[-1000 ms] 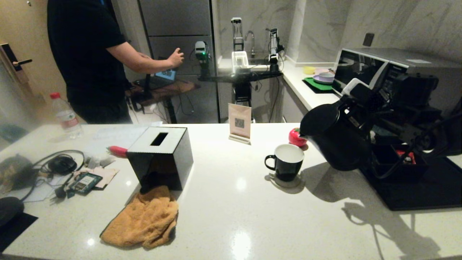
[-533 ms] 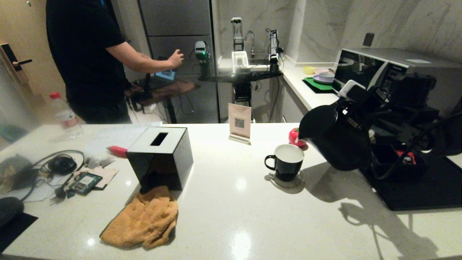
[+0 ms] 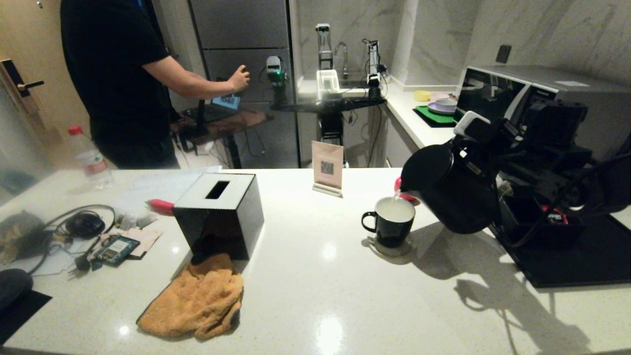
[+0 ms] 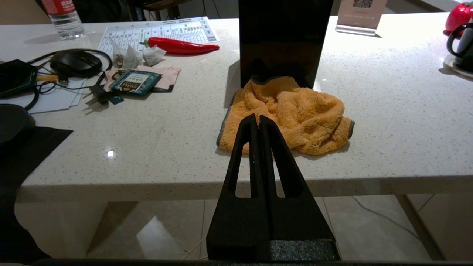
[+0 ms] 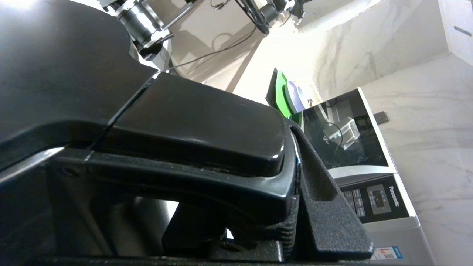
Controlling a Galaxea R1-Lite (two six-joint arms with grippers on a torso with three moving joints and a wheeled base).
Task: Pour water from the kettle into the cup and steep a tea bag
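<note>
The large black kettle (image 3: pixel 453 192) hangs tilted over the counter, its spout just above the black cup (image 3: pixel 392 222). A thin stream of water (image 3: pixel 396 197) falls from the spout, and pale liquid lies in the cup's white inside. My right gripper (image 3: pixel 495 140) is shut on the kettle's handle (image 5: pixel 192 147); one finger (image 5: pixel 325 207) presses against its side. A small greyish tea bag (image 4: pixel 152 55) lies far left beside a red chilli (image 4: pixel 181 46). My left gripper (image 4: pixel 258 120) is shut and empty, parked off the counter's near edge.
A black tissue box (image 3: pixel 219 214) and an orange cloth (image 3: pixel 197 301) sit mid-counter. A sign stand (image 3: pixel 328 167) and a red tomato-shaped thing (image 3: pixel 400 185) stand behind the cup. Cables, mouse (image 3: pixel 84 224) and bottle (image 3: pixel 90 158) lie left; a black tray (image 3: pixel 581 256) right. A person (image 3: pixel 123 74) stands behind.
The kettle has tipped further and shifted left toward the cup, and water now runs from the spout into it. The left arm has not moved.
</note>
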